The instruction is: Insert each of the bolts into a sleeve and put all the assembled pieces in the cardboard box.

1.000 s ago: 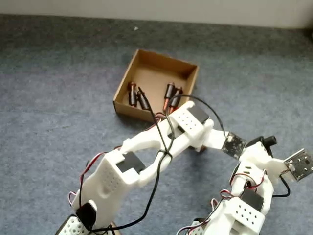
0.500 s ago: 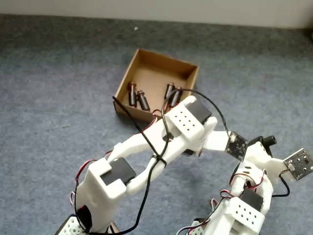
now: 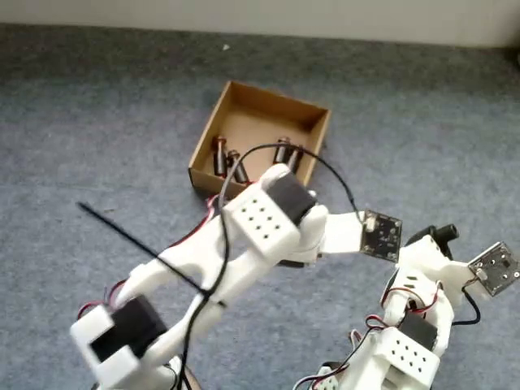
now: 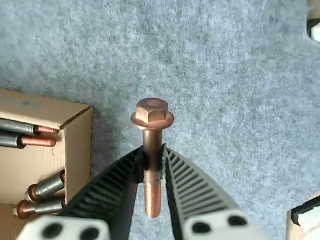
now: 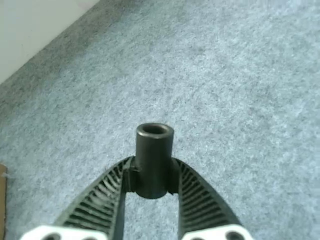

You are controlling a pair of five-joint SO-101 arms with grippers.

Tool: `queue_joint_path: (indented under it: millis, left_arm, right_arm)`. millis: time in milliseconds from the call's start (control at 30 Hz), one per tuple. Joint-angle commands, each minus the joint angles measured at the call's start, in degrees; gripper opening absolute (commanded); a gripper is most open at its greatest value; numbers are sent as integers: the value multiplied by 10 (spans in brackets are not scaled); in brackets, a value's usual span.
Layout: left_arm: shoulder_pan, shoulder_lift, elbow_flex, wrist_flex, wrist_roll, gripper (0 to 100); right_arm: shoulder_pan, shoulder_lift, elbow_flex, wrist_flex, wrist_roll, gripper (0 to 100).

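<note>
In the left wrist view my left gripper (image 4: pixel 152 150) is shut on the shank of a copper bolt (image 4: pixel 152 116), whose hex head points away over the grey carpet, just beside the cardboard box (image 4: pixel 76 145). My right gripper (image 5: pixel 152 165) is shut on a dark sleeve (image 5: pixel 154 150) with its open bore facing away. In the high view the sleeve (image 3: pixel 444 235) pokes out of the right arm at the lower right. The cardboard box (image 3: pixel 313 122) holds several assembled pieces (image 3: pixel 219 154), also visible as grey sleeves on copper bolts (image 4: pixel 47 186).
The left arm's white body (image 3: pixel 260 223) rises high over the middle of the carpet and covers the box's near corner. A black cable (image 3: pixel 130 236) loops from it. Open grey carpet (image 3: pixel 97 122) lies around the box.
The left arm has lifted and swung back toward the near side, away from the box, with its upper link now much higher. The right arm has stayed put with the sleeve.
</note>
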Motion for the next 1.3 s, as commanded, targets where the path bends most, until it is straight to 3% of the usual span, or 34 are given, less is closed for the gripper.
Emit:
queue_joint_path:
  millis: [0,167,500,767,933,1067,1267]
  left_arm:
    - [0,-124,86,-51,32,6]
    - [-26,-261,202,-117,74,6]
    - [-95,-474,386,-251,190,6]
    - [-143,-643,543,-373,305,6]
    - [-205,-768,646,-442,339,6]
    - [-265,-879,702,-462,345,6]
    - [-316,-1034,768,-465,411,6]
  right_arm:
    - [0,-10,-11,-15,9,4]
    - [-7,-10,-11,-15,10,4]
    - [-107,-10,-9,-13,29,4]
    - [-235,-10,-11,-13,118,4]
    - [-307,-10,-12,-13,127,4]
    - [-374,-10,-12,-13,129,4]
    - [-500,-10,-12,-15,195,4]
